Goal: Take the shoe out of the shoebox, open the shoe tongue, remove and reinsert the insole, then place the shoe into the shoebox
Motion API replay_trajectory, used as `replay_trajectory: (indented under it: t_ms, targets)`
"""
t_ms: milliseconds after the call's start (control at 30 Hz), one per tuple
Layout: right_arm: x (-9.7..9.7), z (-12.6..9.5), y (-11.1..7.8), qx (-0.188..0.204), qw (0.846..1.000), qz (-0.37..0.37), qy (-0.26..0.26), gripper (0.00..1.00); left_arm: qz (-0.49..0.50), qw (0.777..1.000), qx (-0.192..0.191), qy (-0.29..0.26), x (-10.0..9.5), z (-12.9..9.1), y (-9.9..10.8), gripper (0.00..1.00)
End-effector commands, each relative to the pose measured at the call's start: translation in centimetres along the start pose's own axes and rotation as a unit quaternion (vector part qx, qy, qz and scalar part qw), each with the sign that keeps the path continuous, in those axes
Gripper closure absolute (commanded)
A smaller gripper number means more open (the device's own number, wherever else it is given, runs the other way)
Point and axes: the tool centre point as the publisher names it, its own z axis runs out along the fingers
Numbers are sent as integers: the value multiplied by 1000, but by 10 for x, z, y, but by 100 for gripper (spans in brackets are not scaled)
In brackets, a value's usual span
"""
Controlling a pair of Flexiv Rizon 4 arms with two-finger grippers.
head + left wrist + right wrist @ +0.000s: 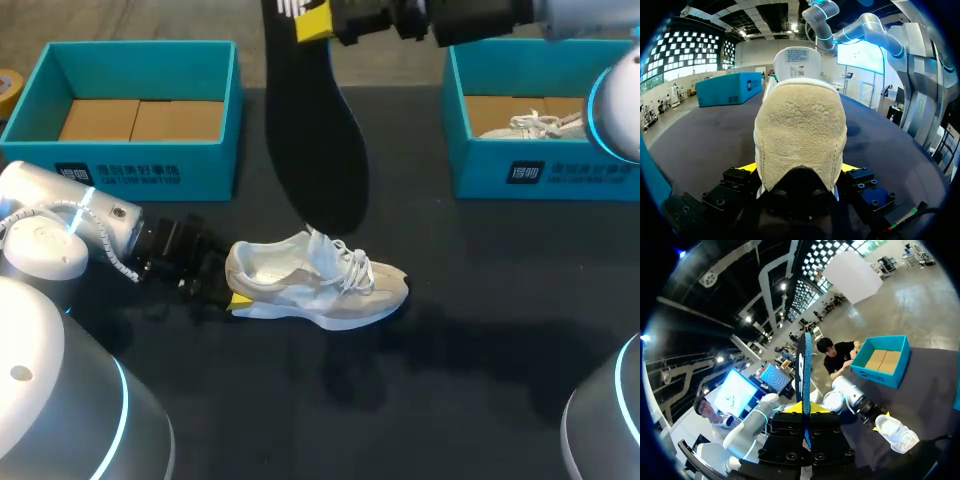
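White sneaker (315, 285) sits on its sole in the middle of the dark table (480, 340), toe toward the robot's right, outside both teal boxes; its black insole (315, 140) is out and hangs upright above it, wider end down, just over the laces, so I'd judge the step in hand to be the removal. The right gripper (305, 15) pinches the insole's upper end, its two yellow tips pressed close on the thin sheet, as the right wrist view shows edge-on; the left gripper (233, 290) lies low on the table with its fingers spread wide around the heel, one yellow tip on each flank, clamping the sneaker from both sides. The next move, to my eye, calls for carrying the insole to the right, still high and out of the shoe, and then opening the left gripper at the heel; the laces by the opening could snag it when it goes back in. The left shoebox (150, 165) stands behind the left arm, cardboard floor showing; the right shoebox (560, 180) holds a second shoe (530, 125).
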Motion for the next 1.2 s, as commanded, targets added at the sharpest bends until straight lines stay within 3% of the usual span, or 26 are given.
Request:
replay_trajectory:
  t_ms: [33, 467, 1200]
  targets:
    - [5, -40, -20, -20, 1000, -5, -5, 100, 0, 1000, 0, 0, -1, 1, 1, 100]
    - [-6, -71, -45, -41, 999, 15, -22, 100, 0, 1000, 0, 0, -1, 1, 1, 100]
    - [-6, -68, -59, -40, 999, 29, -15, 100, 0, 1000, 0, 0, -1, 1, 1, 100]
